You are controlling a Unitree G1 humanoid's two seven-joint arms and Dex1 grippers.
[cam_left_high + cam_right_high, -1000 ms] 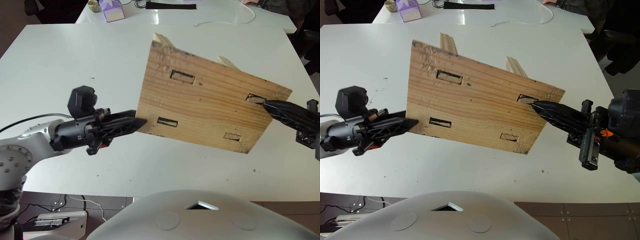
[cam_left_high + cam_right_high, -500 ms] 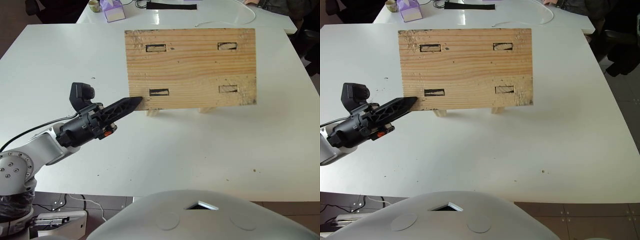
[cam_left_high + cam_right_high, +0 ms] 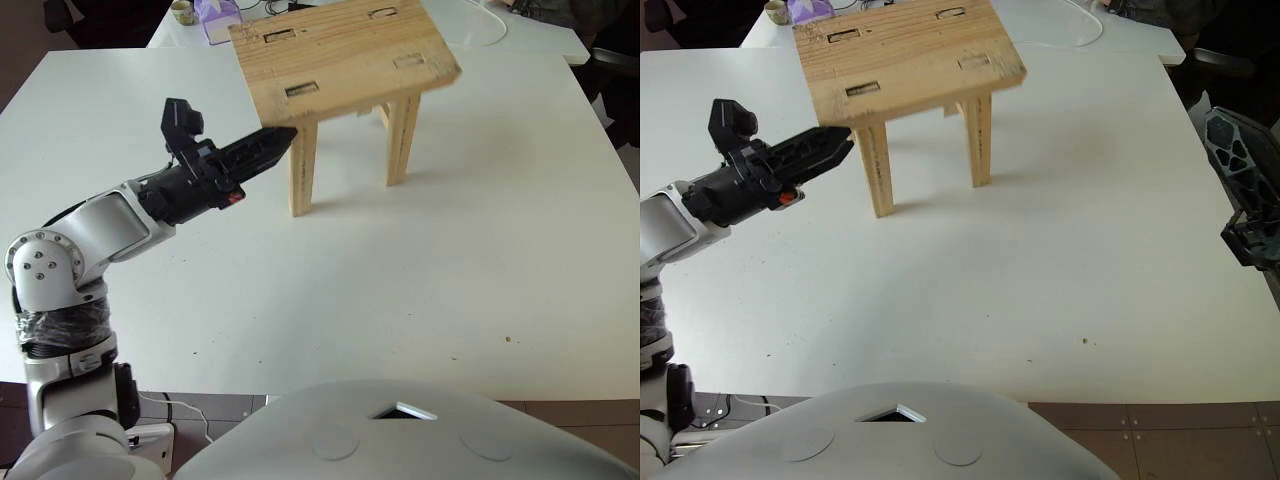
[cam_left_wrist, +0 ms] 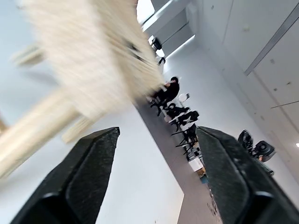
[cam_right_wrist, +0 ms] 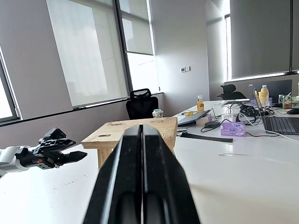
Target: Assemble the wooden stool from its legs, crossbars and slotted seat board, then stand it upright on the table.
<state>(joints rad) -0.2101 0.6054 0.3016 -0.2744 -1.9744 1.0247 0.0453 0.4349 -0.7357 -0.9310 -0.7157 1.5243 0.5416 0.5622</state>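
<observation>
Wooden stool (image 3: 340, 45) upright near far edge

Bright, even daylight thru big blinded windows (image 5: 88, 56). White counter (image 3: 400, 300) v. bright, w/ mild glare on far desk (image 3: 330, 38). Under the stool (image 3: 340, 45) only a soft, faint shadow (image 3: 345, 195) by its legs.

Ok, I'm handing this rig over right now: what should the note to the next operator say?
Left gripper: open, empty, tip beside the near-left leg of the stool, just under its seat; contact unclear.
Right gripper: shut, empty, out by the right side of the table, clear of the stool.
Done: stool assembled and standing upright on the table.
Left: probably only backing the left arm away without nudging it.
</observation>
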